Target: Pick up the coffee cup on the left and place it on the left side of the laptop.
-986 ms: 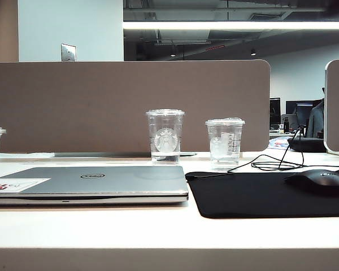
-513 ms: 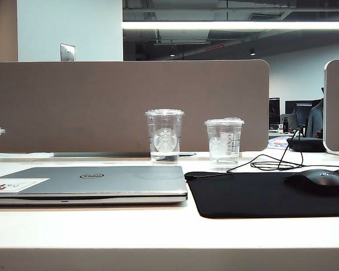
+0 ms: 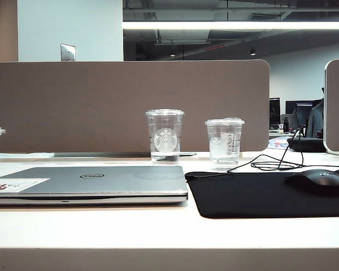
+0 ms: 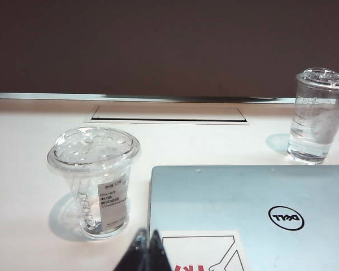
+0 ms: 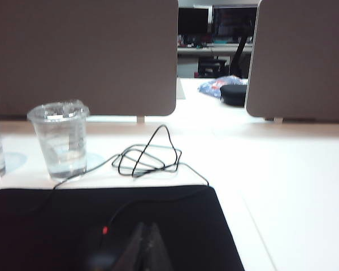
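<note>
Your left gripper [image 4: 147, 252] is clenched on nothing, above the table, short of the coffee cup [image 4: 96, 180], which stands just left of the Dell laptop [image 4: 254, 212]. Your right gripper [image 5: 145, 248], pinched empty, hangs over the mouse pad [image 5: 175, 226]. The left arm is clear of the cup. Nothing has shifted on the desk.

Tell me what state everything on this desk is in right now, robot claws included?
coffee cup: upright, lid on, standing left of the laptop, nothing gripping it.
laptop: closed, lying flat.
Starbucks cup: upright, lidded, behind the laptop.
plain cup: upright, lidded, behind the mouse pad.
mouse: resting on the mouse pad, cable coiled behind.
left gripper: shut, empty, near the laptop's corner.
right gripper: shut, empty, above the mouse pad.
</note>
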You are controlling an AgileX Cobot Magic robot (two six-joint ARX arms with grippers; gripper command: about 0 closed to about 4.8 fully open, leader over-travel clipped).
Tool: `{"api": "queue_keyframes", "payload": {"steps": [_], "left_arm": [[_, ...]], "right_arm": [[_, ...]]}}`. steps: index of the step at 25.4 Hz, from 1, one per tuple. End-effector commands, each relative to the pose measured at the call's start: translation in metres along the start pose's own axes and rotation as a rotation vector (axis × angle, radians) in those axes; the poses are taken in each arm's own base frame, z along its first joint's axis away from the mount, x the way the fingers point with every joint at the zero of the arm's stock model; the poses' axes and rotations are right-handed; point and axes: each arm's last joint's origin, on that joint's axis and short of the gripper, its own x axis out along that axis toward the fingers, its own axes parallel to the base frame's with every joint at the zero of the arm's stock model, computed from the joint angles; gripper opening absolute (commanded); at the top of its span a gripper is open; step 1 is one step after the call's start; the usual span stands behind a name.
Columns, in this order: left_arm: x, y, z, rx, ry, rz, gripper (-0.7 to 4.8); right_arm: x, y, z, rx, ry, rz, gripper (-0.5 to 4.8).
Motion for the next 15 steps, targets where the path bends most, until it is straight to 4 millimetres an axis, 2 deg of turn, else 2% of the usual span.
{"api": "queue_keyframes", "payload": {"steps": [1, 4, 15], "left_arm": [[-0.0002, -0.0003, 0.0017, 0.001, -0.008, -0.006, -0.05], [-0.0002, -0.0003, 0.0017, 0.001, -0.008, -0.006, -0.05], [-0.0002, -0.0003, 0.0017, 0.001, -0.008, -0.006, -0.05]], "right_arm": [[0.0001, 0.0010, -0.0026, 0.008, 0.011, 0.027, -0.01], [0.0001, 0.0012, -0.0024, 0.062, 0.011, 0.034, -0.01], [0.0001, 0.0011, -0.0027, 0.064, 0.013, 0.033, -0.01]]}}
